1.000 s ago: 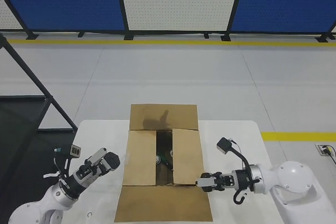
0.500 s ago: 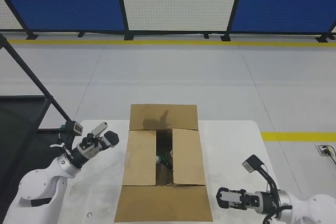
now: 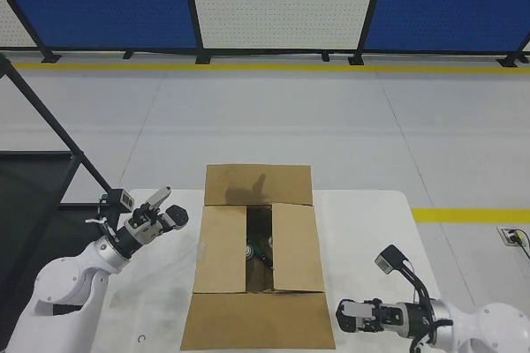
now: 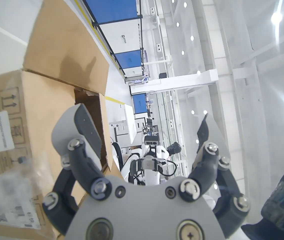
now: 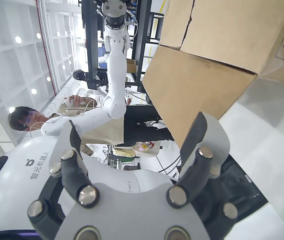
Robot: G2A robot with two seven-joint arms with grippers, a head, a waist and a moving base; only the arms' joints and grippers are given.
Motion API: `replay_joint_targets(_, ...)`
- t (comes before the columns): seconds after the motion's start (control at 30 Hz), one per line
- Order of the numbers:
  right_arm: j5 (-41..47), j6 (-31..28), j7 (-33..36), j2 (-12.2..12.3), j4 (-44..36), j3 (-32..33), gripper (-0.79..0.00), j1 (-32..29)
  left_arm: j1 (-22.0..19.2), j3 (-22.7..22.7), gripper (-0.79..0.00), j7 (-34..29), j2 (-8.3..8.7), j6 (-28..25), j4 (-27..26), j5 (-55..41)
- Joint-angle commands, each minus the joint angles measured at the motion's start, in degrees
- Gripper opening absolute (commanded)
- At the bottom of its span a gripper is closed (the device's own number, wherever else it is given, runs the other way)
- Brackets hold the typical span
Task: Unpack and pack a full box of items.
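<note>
Top view has the cardboard box [image 3: 287, 251] at the middle of the white surface [image 3: 371, 221]. Its 12 o'clock flap [image 3: 258, 184] and 6 o'clock flap [image 3: 258, 319] are folded outward. The two side flaps [image 3: 221, 247] are turned in over the opening with a narrow dark slot between them. Through that slot a few items [image 3: 253, 251] show, dark green and white; what they are cannot be told.

The left claw [image 3: 170, 205] hangs at about 9 o'clock of the box, near its side but apart from it, and points toward it. The left wrist view shows this claw spread wide with nothing between its fingers, and the box wall rises close beside one finger.

The right claw [image 3: 346, 316] is at about 4 o'clock of the box, just beside the outer edge of the 6 o'clock flap; whether it touches the cardboard cannot be told. In the right wrist view it too is spread wide and holds nothing, with the flap's corner just past its fingertips.
</note>
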Motion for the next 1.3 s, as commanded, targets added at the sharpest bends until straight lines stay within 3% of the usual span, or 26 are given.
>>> replay_joint_targets(0.0,1.4,2.1,1.0,0.1,0.9,-0.3,0.000,-0.4,-3.8,2.0,0.000,0.4,-0.32,-1.9,5.0,1.0)
replay_joint_targets(0.27,5.0,5.8,-1.4,0.6,2.5,1.1,0.000,-4.8,-16.8,8.7,0.000,-3.3,-2.08,-8.7,22.0,0.7)
replay_joint_targets(0.43,7.2,5.5,-1.3,0.9,1.6,1.8,0.000,-6.4,-23.6,13.0,0.000,1.0,-3.23,-13.5,32.2,7.3)
replay_joint_targets(0.9,7.3,5.4,-1.3,0.9,1.4,1.5,0.000,-6.5,-23.5,13.0,0.000,1.3,-3.23,-13.4,32.1,7.3)
replay_joint_targets(1.0,8.6,6.3,-1.1,0.9,0.4,0.3,0.000,-7.1,-23.0,14.1,0.000,4.5,-3.19,-13.9,31.4,12.3)
replay_joint_targets(1.13,9.4,7.7,-1.6,1.0,-0.1,-0.9,0.000,-7.2,-25.3,17.4,0.000,6.4,-3.93,-16.1,35.5,18.1)
replay_joint_targets(1.27,9.5,7.9,-1.5,1.2,-0.2,-1.9,0.000,-7.4,-28.9,19.9,0.000,3.6,-5.05,-22.6,41.6,18.8)
